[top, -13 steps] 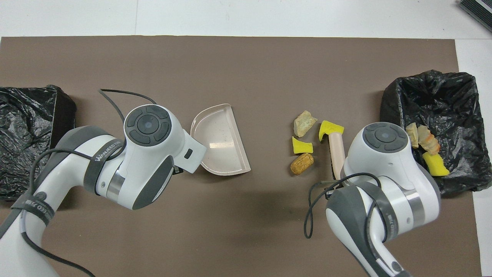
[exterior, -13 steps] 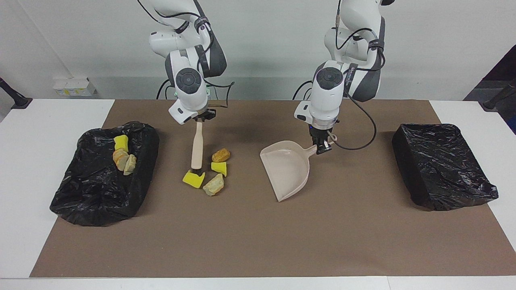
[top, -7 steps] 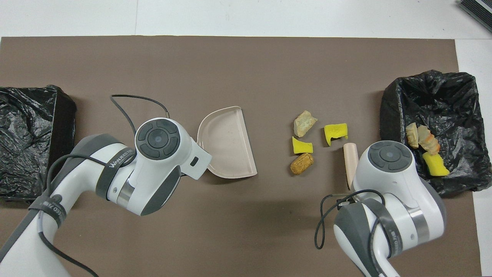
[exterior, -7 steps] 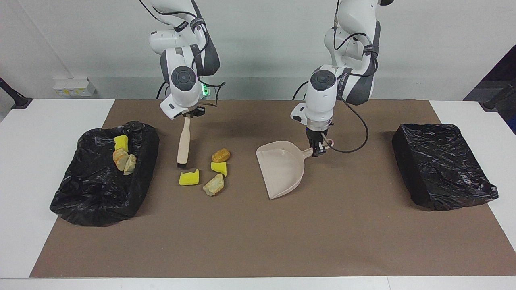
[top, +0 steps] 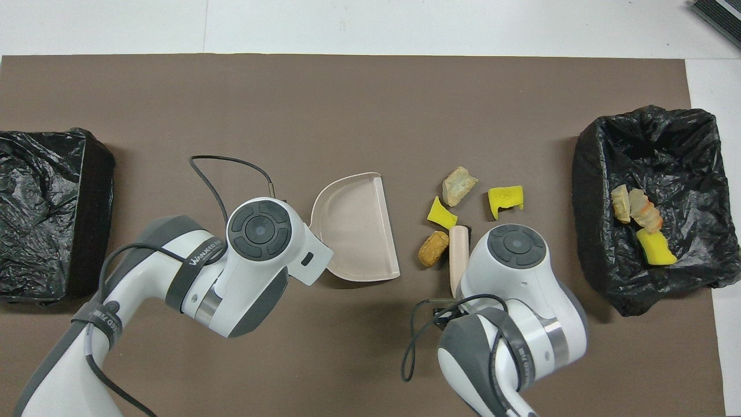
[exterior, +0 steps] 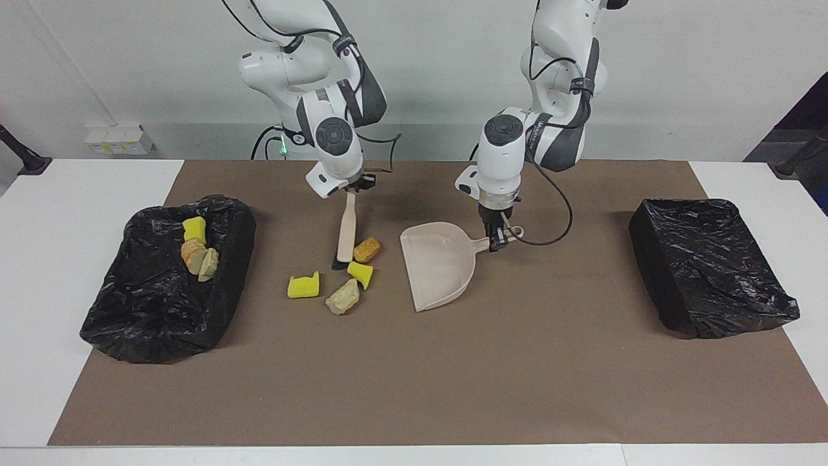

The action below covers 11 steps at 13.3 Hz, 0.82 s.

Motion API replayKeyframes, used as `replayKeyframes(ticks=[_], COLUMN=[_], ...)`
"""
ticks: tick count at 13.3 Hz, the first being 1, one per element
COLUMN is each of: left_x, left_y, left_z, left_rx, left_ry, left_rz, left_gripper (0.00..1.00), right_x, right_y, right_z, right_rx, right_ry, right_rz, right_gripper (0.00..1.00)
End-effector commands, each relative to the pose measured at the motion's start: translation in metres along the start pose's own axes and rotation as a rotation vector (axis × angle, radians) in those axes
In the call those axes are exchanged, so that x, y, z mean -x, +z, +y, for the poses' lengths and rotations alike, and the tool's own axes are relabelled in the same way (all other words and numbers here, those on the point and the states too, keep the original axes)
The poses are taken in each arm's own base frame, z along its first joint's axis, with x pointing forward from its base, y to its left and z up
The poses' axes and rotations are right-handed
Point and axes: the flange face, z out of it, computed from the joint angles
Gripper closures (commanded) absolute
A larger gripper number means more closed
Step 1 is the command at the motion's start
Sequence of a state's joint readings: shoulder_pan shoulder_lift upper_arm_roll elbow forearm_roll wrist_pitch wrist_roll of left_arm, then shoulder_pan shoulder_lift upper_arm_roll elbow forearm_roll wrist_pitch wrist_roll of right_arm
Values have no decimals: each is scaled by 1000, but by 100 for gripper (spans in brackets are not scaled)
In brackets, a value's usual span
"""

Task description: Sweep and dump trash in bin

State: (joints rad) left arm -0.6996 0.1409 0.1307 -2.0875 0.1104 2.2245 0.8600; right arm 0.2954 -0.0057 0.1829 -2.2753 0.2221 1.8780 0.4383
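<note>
Four loose pieces of trash (exterior: 343,275) lie on the brown mat (exterior: 414,375) of the bench, around the head of the brush — three more sit in the black-lined bin (exterior: 162,304) at the right arm's end. Right gripper (exterior: 352,188): jaws clamped on the brush (exterior: 345,234) handle, bristles down beside the orange-brown lump (exterior: 366,249). Left gripper (exterior: 495,241): jaws closed on the dustpan's handle — its mouth faces the pieces. Another bin (exterior: 708,265) stands at the left arm's end.
</note>
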Motion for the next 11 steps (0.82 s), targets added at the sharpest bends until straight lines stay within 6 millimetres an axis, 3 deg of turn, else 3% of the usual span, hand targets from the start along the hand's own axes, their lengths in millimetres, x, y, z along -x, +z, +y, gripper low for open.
replayKeyframes(ticks=[1, 3, 5, 8, 11], left_x=[8, 10, 11, 15, 20], left_y=[1, 5, 4, 5, 6], left_z=[24, 29, 25, 21, 11], left_rx=[-5, 2, -12, -20, -41], left_ry=[32, 36, 29, 14, -126], left_rz=[-2, -7, 6, 14, 40], left_gripper=[100, 100, 100, 100, 100], right_x=[3, 13, 19, 23, 3], right_y=[-6, -16, -44, -110, -112], right_z=[-56, -84, -86, -60, -19], right_rx=[-100, -143, -182, -177, 76], right_ry=[-14, -11, -21, -23, -14], right_rz=[-35, -49, -72, -99, 40], right_gripper=[100, 100, 100, 100, 100])
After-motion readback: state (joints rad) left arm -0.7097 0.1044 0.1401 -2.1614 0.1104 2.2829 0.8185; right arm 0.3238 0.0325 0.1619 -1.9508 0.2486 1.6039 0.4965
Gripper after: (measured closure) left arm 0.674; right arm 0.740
